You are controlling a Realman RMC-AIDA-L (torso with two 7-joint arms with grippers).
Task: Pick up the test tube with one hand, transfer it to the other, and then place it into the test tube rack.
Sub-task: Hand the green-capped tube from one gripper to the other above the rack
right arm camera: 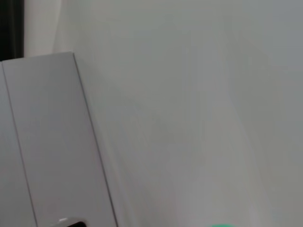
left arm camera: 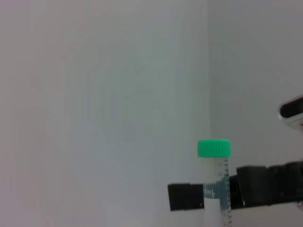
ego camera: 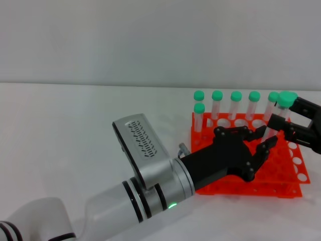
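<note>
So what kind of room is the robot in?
Probably a lab bench set up for testing. An orange-red test tube rack holds green-capped tubes on a plain white table, and the left gripper holds one test tube beside the right gripper.

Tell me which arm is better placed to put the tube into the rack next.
Right. The left gripper still clamps the test tube upright over the test tube rack, while the right hand hangs open beside it to take it.

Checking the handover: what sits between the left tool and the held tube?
Head view: nothing. The right tool is open, its fingertips beside the tube, which the left tool grips above the rack.
</note>
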